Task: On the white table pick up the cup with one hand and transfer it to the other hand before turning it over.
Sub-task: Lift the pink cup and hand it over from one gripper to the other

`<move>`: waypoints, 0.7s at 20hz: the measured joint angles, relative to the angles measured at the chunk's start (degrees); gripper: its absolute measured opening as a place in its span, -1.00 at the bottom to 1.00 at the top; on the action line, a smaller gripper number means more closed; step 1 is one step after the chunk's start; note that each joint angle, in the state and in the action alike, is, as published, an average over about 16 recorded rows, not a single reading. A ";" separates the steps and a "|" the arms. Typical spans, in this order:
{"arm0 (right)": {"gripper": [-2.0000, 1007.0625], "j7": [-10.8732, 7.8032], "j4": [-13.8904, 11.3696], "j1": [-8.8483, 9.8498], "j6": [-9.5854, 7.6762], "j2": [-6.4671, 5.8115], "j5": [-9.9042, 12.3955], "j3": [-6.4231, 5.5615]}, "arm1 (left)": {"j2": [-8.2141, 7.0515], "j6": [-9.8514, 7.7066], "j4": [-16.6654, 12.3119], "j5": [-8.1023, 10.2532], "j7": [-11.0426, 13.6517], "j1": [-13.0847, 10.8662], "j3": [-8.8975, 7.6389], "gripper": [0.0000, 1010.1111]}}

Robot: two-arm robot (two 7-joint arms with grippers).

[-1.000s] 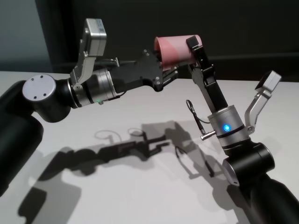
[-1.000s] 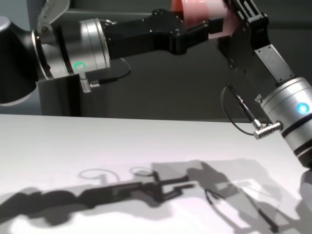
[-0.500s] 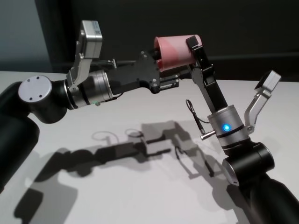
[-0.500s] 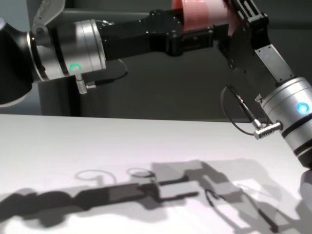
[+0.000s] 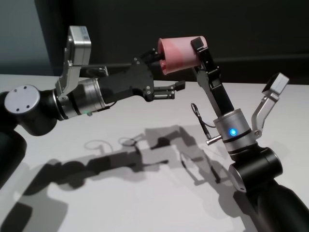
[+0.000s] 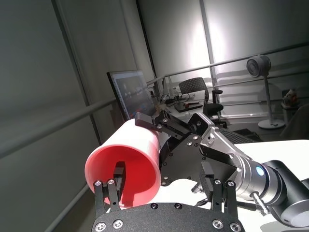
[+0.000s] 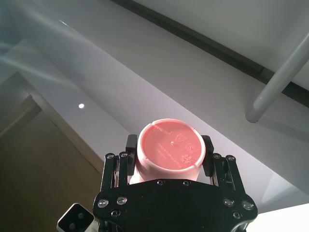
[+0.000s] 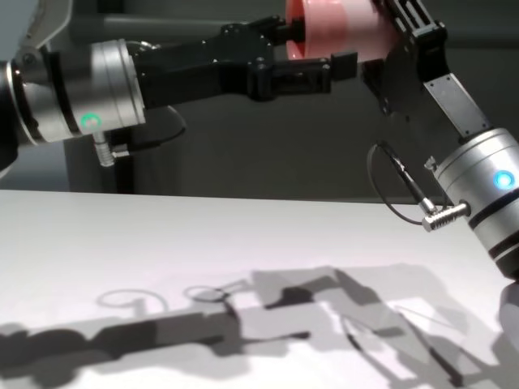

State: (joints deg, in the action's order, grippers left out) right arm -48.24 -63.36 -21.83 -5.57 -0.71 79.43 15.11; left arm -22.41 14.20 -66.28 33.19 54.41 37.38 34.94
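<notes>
We are holding pink cup (image 5: 179, 53) high above white worktop (image 5: 120, 193), lying on its side, rim facing our left arm. Right gripper (image 5: 197, 50) is pinching cup near its base, one finger on each side of cup. Left gripper (image 5: 166, 72) is sitting with fingers spread at cup rim; one finger (image 6: 118, 176) is showing inside cup mouth, not gripping
</notes>
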 joint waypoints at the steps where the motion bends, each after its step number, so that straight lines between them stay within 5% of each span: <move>1: 0.50 0.00 0.00 0.00 0.00 0.00 0.00 0.00 | -0.46 -0.25 -0.66 0.06 -0.30 -0.43 -0.11 0.88; 7: 0.50 -0.01 0.00 0.00 0.00 0.00 0.01 0.00 | -3.52 -1.91 -5.36 0.23 -3.14 -3.63 -0.96 0.98; 14: 0.50 -0.02 0.00 0.00 0.01 0.00 0.02 0.00 | -7.07 -3.45 -12.18 -0.70 -10.17 -9.44 -3.39 0.98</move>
State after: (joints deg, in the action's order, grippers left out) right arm -48.26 -63.36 -21.83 -5.57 -0.71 79.44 15.11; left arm -29.49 10.75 -78.46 32.50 44.25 27.94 31.55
